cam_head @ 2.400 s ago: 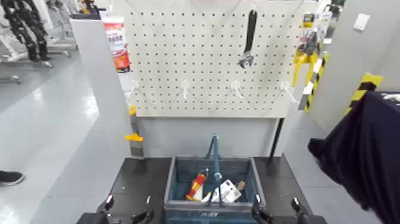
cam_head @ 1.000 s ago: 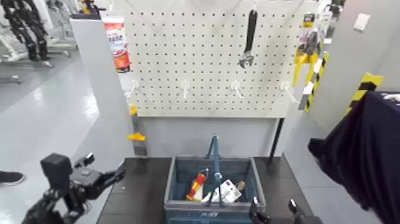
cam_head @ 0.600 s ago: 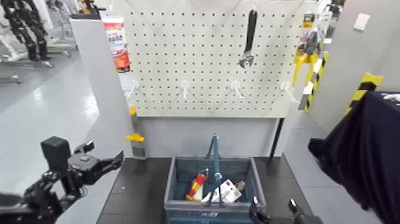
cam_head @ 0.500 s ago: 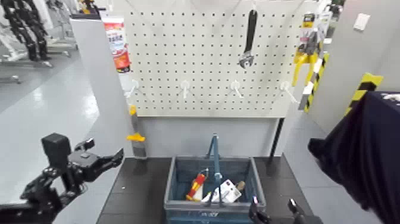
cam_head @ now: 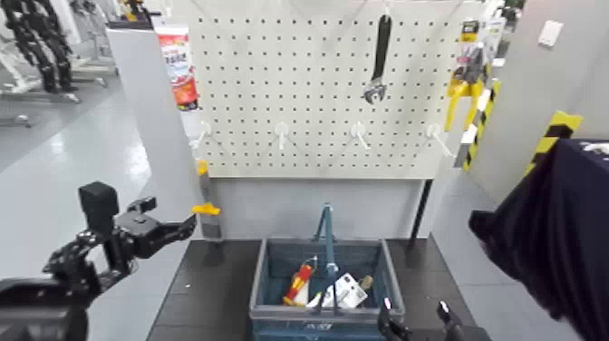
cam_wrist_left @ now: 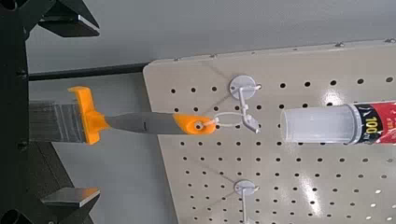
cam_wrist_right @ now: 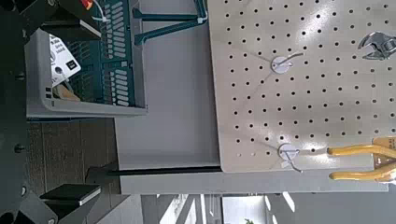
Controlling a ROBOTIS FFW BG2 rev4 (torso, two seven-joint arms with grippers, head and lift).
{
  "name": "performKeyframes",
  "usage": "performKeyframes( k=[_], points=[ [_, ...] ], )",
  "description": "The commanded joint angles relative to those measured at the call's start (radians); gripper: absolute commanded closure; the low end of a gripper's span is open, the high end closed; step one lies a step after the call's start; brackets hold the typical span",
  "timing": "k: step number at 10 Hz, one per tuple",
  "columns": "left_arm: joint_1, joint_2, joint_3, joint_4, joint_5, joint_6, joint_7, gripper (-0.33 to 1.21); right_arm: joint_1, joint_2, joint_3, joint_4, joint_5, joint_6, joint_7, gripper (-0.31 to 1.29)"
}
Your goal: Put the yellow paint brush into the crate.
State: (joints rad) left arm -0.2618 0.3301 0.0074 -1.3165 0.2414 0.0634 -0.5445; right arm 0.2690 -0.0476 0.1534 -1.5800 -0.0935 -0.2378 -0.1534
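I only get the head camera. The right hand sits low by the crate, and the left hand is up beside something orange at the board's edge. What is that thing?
Observer: The left wrist camera shows it flat on: a paint brush with an orange handle and grey bristles.
Operator: What keeps it up there?
Observer: A white loop through the hole in the handle's end hangs on a white hook on the pegboard.
Operator: Is it gripped yet?
Observer: No. The left hand has its fingers wide open, one to each side of the bristles, and nothing is pinched.
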Motion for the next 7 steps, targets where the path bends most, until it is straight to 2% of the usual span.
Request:
performKeyframes(
  k=[1,4,7],
  points=[
    [-0.071,0.027,-0.046,0.088,0.019,-0.01,-0.02,0.1,-0.004,-0.002,0.003,0.002,0.0,0.0,0.0,0.15],
    [-0.162,0.052,-0.103,0.195,0.053,-0.04,-0.052,0.1,-0.007,-0.002,0.008,0.005,0.0,0.0,0.0,0.15],
    [-0.234,0.056,-0.159,0.272,0.07,-0.063,-0.075,0.1,-0.011,-0.002,0.012,0.008,0.0,0.0,0.0,0.15]
  ],
)
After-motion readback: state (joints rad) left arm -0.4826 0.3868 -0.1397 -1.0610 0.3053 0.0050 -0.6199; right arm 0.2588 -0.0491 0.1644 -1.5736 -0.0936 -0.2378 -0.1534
